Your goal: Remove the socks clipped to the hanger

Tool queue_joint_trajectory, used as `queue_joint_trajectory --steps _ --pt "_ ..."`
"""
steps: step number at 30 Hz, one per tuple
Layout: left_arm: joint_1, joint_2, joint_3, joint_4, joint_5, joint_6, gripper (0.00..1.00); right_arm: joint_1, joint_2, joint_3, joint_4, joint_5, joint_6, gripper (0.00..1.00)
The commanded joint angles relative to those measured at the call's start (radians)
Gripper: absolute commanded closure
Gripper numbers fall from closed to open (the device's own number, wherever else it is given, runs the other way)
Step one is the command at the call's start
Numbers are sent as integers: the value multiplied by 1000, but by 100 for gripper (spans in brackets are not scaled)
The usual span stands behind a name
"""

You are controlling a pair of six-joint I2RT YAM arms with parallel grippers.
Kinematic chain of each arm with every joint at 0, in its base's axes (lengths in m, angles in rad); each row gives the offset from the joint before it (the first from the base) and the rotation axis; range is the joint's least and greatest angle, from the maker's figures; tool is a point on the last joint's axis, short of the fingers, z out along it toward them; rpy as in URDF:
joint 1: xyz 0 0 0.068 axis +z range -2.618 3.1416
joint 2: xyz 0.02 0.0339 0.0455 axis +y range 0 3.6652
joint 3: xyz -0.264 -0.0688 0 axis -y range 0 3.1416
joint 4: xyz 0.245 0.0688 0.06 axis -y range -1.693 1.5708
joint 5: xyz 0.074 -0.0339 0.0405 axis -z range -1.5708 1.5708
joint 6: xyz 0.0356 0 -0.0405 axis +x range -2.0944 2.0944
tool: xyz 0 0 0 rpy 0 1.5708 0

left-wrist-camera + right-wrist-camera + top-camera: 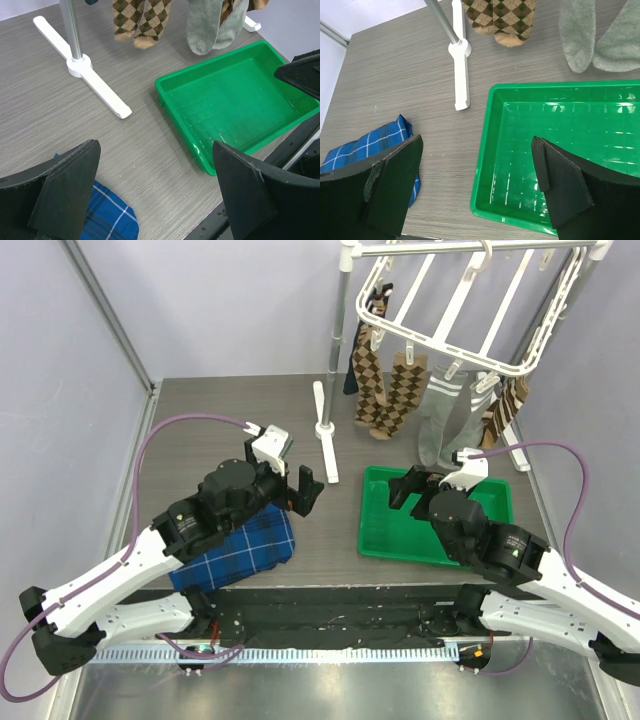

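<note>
The white hanger (440, 340) hangs tilted from a rack at the back right. Clipped to it are brown argyle socks (385, 395), grey socks (440, 420) with white bands, brown striped socks (505, 410) and a dark navy sock (352, 375) partly behind the argyle ones. My left gripper (308, 490) hovers open at mid-table, well in front of the argyle socks (137, 22), with nothing between its fingers. My right gripper (420, 485) is open and empty over the green tray's far part, short of the grey socks (580, 35). Both wrist views show only the sock toes.
A green tray (375, 530) lies at the right under the right gripper. A folded blue plaid cloth (245, 550) lies under the left arm. An upright metal pole (335, 350) stands on a white foot (325, 435) between the grippers. Walls close in both sides.
</note>
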State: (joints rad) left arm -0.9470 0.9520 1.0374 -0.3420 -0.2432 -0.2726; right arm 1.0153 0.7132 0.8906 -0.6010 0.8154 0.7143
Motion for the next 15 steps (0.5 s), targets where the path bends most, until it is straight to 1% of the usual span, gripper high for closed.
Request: queue_joint_trajectory --steps 1,6,12,14,15 --pt "1 -7 23 23 -5 18 0 6 -14 41 -8 79 33 0" --pt "-1 -10 21 24 -8 18 0 6 -18 45 -14 99 30 0" --pt "1 -15 23 23 -7 19 0 5 -9 45 -13 182 10 0" --pt "1 -18 23 24 -8 19 0 5 8 51 -6 217 -41 0" --pt "1 -19 23 23 -5 19 0 5 17 59 -5 225 -123 2"
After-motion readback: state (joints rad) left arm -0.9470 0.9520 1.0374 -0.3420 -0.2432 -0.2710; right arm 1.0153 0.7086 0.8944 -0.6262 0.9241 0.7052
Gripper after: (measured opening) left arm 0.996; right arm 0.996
